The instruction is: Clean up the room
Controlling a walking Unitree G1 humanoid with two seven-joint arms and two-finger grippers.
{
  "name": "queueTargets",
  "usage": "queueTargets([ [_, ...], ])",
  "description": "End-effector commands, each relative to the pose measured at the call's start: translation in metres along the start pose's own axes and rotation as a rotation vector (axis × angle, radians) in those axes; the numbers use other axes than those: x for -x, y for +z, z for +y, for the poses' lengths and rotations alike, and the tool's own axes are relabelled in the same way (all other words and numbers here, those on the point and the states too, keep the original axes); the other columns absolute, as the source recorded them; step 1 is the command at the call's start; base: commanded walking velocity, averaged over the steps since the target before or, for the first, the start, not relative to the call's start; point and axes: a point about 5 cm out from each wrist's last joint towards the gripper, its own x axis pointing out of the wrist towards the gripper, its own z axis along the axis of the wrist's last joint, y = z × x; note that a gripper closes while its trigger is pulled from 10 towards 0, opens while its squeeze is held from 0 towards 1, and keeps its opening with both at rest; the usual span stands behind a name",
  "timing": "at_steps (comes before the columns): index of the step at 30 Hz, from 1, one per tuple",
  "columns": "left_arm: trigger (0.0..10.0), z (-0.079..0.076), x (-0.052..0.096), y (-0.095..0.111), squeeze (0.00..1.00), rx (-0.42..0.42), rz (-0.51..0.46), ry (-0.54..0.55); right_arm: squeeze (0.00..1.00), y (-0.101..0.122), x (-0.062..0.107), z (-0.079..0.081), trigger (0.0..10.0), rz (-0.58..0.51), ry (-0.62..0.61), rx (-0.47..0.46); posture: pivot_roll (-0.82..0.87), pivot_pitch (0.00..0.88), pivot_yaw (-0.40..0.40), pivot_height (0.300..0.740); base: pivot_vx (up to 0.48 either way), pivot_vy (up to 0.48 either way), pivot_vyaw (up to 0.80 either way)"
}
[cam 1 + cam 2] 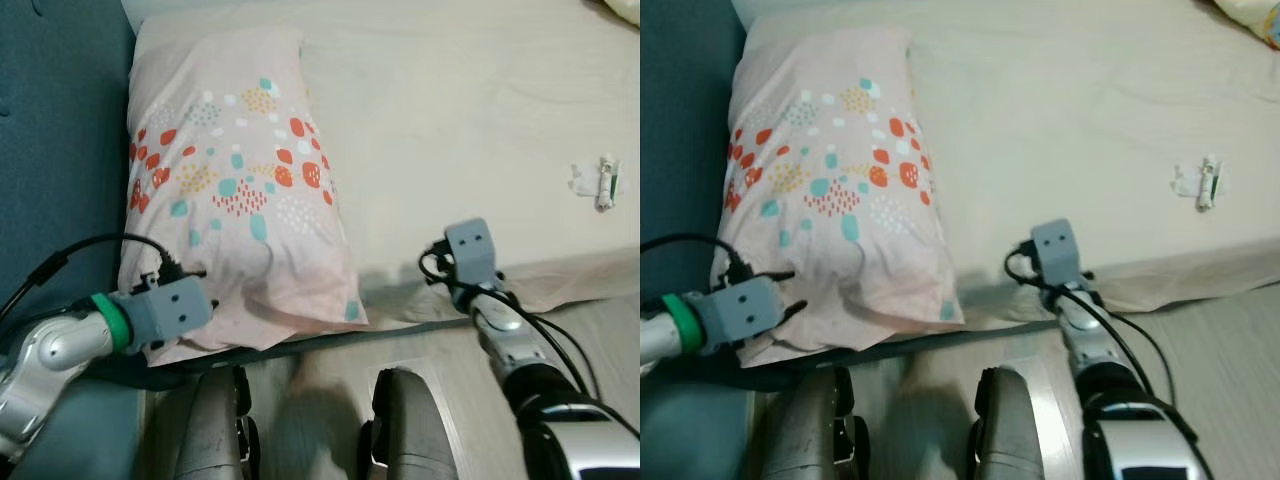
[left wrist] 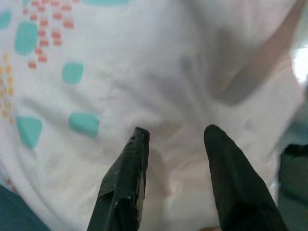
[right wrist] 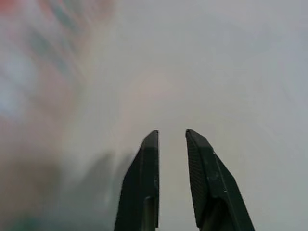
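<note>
left gripper (image 2: 175, 137) jaws parted against pillow (image 1: 230, 170); right gripper (image 3: 172, 137) jaws slightly apart.

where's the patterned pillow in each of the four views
Left eye view: the pillow lies at the left of the bed, beside the blue headboard.
Right eye view: same pillow, further left.
Left wrist view: its white fabric lies right before the open left claw.
Right wrist view: a blurred pink patch, probably the pillow, off to one side.
Shared landmark: the teal spots on the pillow.
</note>
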Motion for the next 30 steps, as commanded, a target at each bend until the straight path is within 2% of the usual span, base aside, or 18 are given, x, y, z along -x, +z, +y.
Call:
queueTargets([
  [1, 10.0, -0.019, -0.005, -0.029, 0.00, -0.022, 0.177, -0.043, 0.00, 0.016, -0.008, 0.026, 10.0, -0.080, 0.115, -0.030, 0.12, 0.182, 0.060, 0.605, 0.000, 0.000, 0.00],
  [4, 10.0, -0.022, -0.006, -0.036, 0.00, -0.048, 0.227, -0.046, 0.00, 0.024, -0.011, 0.039, 10.0, -0.117, 0.167, -0.040, 0.12, 0.183, 0.062, 0.605, 0.000, 0.000, 0.00],
  [6, 10.0, -0.035, -0.007, -0.051, 0.00, -0.038, 0.301, -0.072, 0.00, 0.036, -0.017, 0.074, 10.0, -0.142, 0.282, -0.075, 0.14, 0.187, 0.073, 0.605, 0.000, 0.000, 0.00],
  [7, 10.0, -0.035, -0.007, -0.051, 0.00, -0.038, 0.301, -0.072, 0.00, 0.036, -0.017, 0.074, 10.0, -0.142, 0.282, -0.075, 0.14, 0.187, 0.073, 0.605, 0.000, 0.000, 0.00],
  [8, 10.0, -0.040, -0.006, -0.055, 0.00, -0.026, 0.321, -0.086, 0.00, 0.039, -0.019, 0.088, 10.0, -0.146, 0.324, -0.085, 0.14, 0.187, 0.073, 0.605, 0.000, 0.000, 0.00],
  [9, 10.0, -0.040, -0.006, -0.055, 0.00, -0.026, 0.321, -0.086, 0.00, 0.039, -0.019, 0.088, 10.0, -0.146, 0.324, -0.085, 0.14, 0.187, 0.073, 0.605, 0.000, 0.000, 0.00],
  [10, 10.0, -0.047, -0.006, -0.059, 0.00, 0.011, 0.336, -0.107, 0.00, 0.043, -0.020, 0.106, 10.0, -0.145, 0.370, -0.084, 0.14, 0.189, 0.072, 0.605, 0.000, 0.000, 0.00],
  [13, 10.0, -0.052, -0.006, -0.061, 0.00, 0.020, 0.347, -0.121, 0.00, 0.046, -0.020, 0.118, 10.0, -0.147, 0.402, -0.086, 0.15, 0.192, 0.071, 0.605, 0.000, 0.000, 0.00],
  [14, 10.0, -0.058, -0.007, -0.063, 0.00, 0.029, 0.359, -0.137, 0.00, 0.049, -0.020, 0.136, 10.0, -0.139, 0.439, -0.080, 0.16, 0.197, 0.068, 0.605, 0.000, 0.000, 0.00],
  [16, 10.0, -0.058, -0.007, -0.063, 0.00, 0.029, 0.359, -0.137, 0.00, 0.049, -0.020, 0.136, 10.0, -0.139, 0.439, -0.080, 0.16, 0.197, 0.068, 0.605, 0.000, 0.000, 0.00],
  [18, 10.0, -0.068, -0.009, -0.062, 0.00, 0.013, 0.362, -0.170, 0.00, 0.043, -0.017, 0.155, 10.0, -0.086, 0.451, -0.043, 0.16, 0.201, 0.065, 0.605, 0.000, 0.000, 0.00],
  [21, 10.0, -0.073, -0.011, -0.053, 0.00, 0.008, 0.309, -0.177, 0.00, 0.027, -0.016, 0.148, 10.0, -0.004, 0.401, 0.006, 0.16, 0.203, 0.065, 0.605, 0.000, 0.000, 0.00],
  [23, 10.0, -0.077, -0.009, -0.040, 0.00, 0.050, 0.238, -0.178, 0.00, 0.007, -0.013, 0.127, 10.0, 0.089, 0.321, 0.029, 0.16, 0.203, 0.059, 0.605, 0.000, 0.000, 0.00],
  [26, 10.0, -0.078, -0.008, -0.036, 0.00, 0.071, 0.213, -0.176, 0.00, -0.001, -0.012, 0.119, 10.0, 0.124, 0.293, 0.035, 0.16, 0.203, 0.059, 0.605, 0.000, 0.000, 0.00],
  [27, 10.0, -0.073, -0.006, -0.021, 0.00, 0.158, 0.119, -0.125, 0.00, -0.016, -0.006, 0.105, 10.0, 0.179, 0.255, 0.045, 0.16, 0.199, 0.058, 0.605, 0.000, 0.000, 0.00],
  [28, 10.0, -0.073, -0.006, -0.021, 0.00, 0.158, 0.119, -0.125, 0.00, -0.016, -0.006, 0.105, 10.0, 0.179, 0.255, 0.045, 0.16, 0.199, 0.058, 0.605, 0.000, 0.000, 0.00],
  [29, 10.0, -0.063, -0.003, -0.005, 0.00, 0.276, 0.015, -0.038, 0.00, -0.029, 0.001, 0.091, 10.0, 0.218, 0.222, 0.047, 0.16, 0.196, 0.056, 0.605, 0.000, 0.000, 0.00],
  [30, 10.0, -0.040, 0.007, 0.019, 0.00, 0.466, -0.132, 0.105, 0.00, -0.041, 0.009, 0.075, 10.0, 0.237, 0.189, 0.033, 0.16, 0.193, 0.055, 0.605, 0.000, 0.000, 0.00],
])
